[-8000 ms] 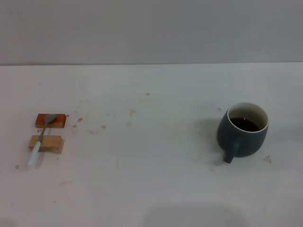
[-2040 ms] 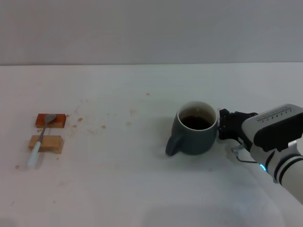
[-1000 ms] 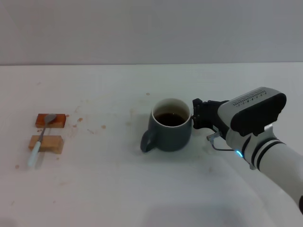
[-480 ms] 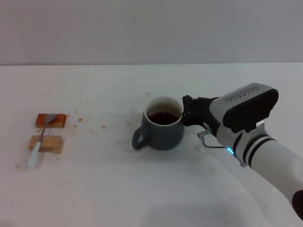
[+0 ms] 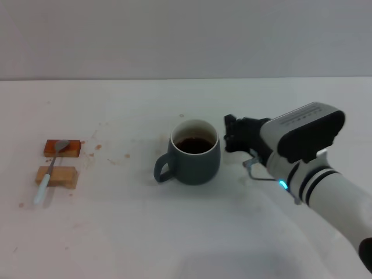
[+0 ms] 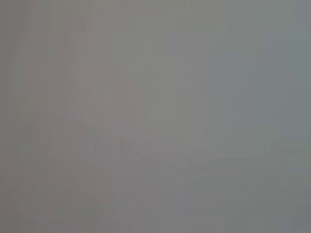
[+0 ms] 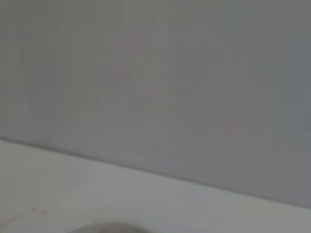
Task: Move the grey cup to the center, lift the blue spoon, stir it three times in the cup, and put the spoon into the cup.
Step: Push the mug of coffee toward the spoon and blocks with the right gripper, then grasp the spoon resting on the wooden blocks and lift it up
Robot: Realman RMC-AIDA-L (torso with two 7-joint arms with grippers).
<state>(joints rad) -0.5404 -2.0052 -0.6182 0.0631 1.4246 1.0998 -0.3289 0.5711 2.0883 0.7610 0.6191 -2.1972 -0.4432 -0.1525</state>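
Observation:
The grey cup [image 5: 195,153] stands upright near the middle of the table in the head view. It holds dark liquid and its handle [image 5: 161,169] points to the left. My right gripper [image 5: 229,135] is just right of the cup's rim, with a narrow gap between them. The blue spoon [image 5: 49,169] lies at the far left. Its metal bowl rests on a red-brown block [image 5: 62,149] and its pale handle crosses a light wooden block [image 5: 57,176]. The right wrist view shows only a sliver of the cup's rim [image 7: 104,227]. The left gripper is out of view.
The white table [image 5: 174,232] has small brown stains between the blocks and the cup. A grey wall runs along the table's far edge. My right arm [image 5: 325,186] reaches in from the lower right. The left wrist view shows only plain grey.
The cup has slid left from the right side to the middle, with my right gripper against its right side. Its handle swung from front to left. Now a small gap shows between them.

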